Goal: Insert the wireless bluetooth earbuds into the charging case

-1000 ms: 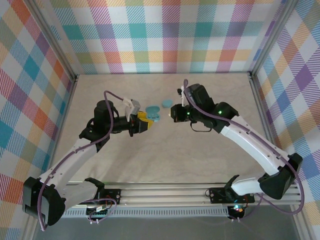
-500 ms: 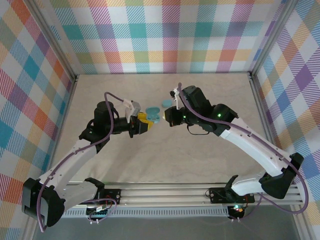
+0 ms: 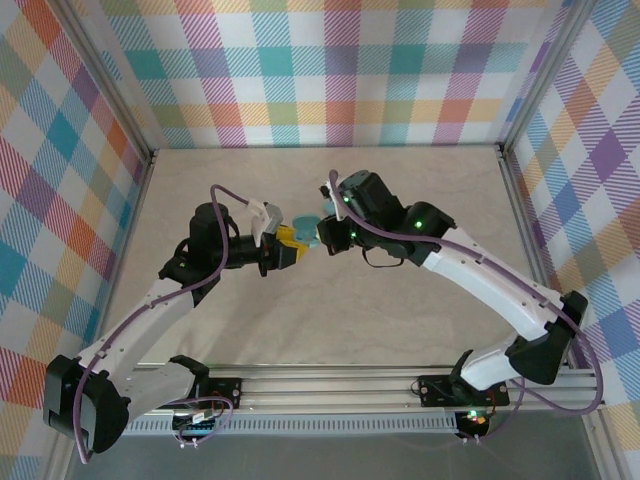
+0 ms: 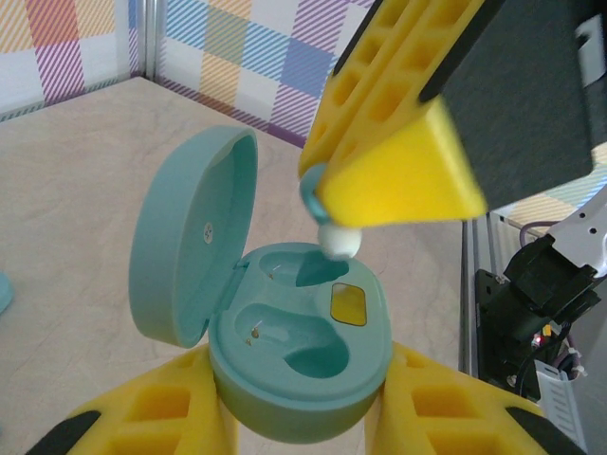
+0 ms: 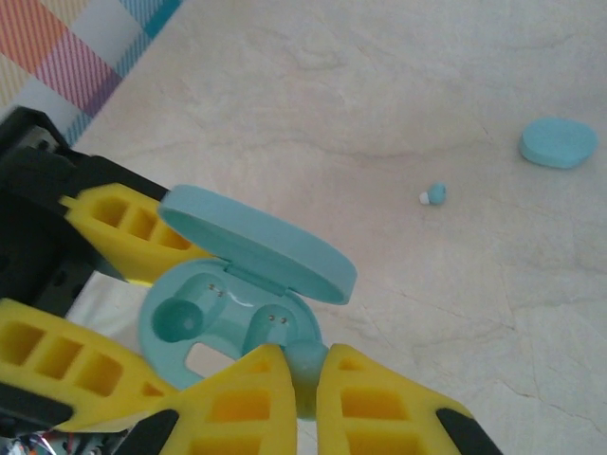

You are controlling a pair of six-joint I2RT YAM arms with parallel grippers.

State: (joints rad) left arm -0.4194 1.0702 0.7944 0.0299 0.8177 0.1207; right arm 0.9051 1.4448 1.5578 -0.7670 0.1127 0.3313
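Your left gripper (image 4: 303,422) held the open charging case (image 4: 303,355), lid tipped back. Your right gripper (image 5: 299,379) pinched one earbud (image 4: 334,237) just above the case's wells. A second earbud (image 5: 434,195) lay apart on the worktop (image 5: 379,85).

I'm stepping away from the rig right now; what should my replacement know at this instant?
Left gripper: shut on the open charging case.
Right gripper: shut on one earbud, just above the case.
Done: nothing seated yet; both sockets look empty.
Left: seat this earbud, then fetch the loose earbud lying on the table near a closed case.
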